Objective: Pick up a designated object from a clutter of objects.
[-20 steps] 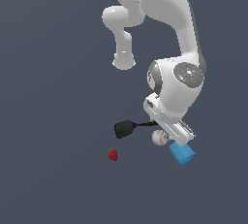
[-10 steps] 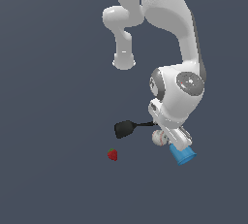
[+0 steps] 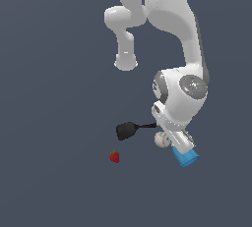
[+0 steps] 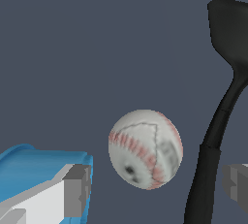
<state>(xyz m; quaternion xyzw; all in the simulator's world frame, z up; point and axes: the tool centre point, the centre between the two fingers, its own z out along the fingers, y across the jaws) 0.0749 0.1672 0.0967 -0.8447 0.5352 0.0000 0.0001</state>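
The white baseball (image 4: pixel 145 149) with red stitching lies on the dark floor, between my gripper's (image 4: pixel 157 189) two grey fingertips (image 4: pixel 77 190), which stand wide apart and do not touch it. The gripper is open. The black spatula's handle (image 4: pixel 213 155) also runs between the ball and the other fingertip. The blue cup (image 4: pixel 34 169) lies on its side, partly behind one finger. In the exterior view the baseball (image 3: pixel 160 140) shows just below the arm's hand (image 3: pixel 173 131), with the blue cup (image 3: pixel 186 157) to its right and the spatula (image 3: pixel 128 130) to its left.
A small red strawberry (image 3: pixel 114 156) lies apart from the others, towards the exterior view's left of the ball. The arm's white base link (image 3: pixel 126 49) stands further back. The floor is plain dark grey.
The arm's hand has come down closer to the floor over the baseball. The ball, cup, spatula and strawberry have stayed in place.
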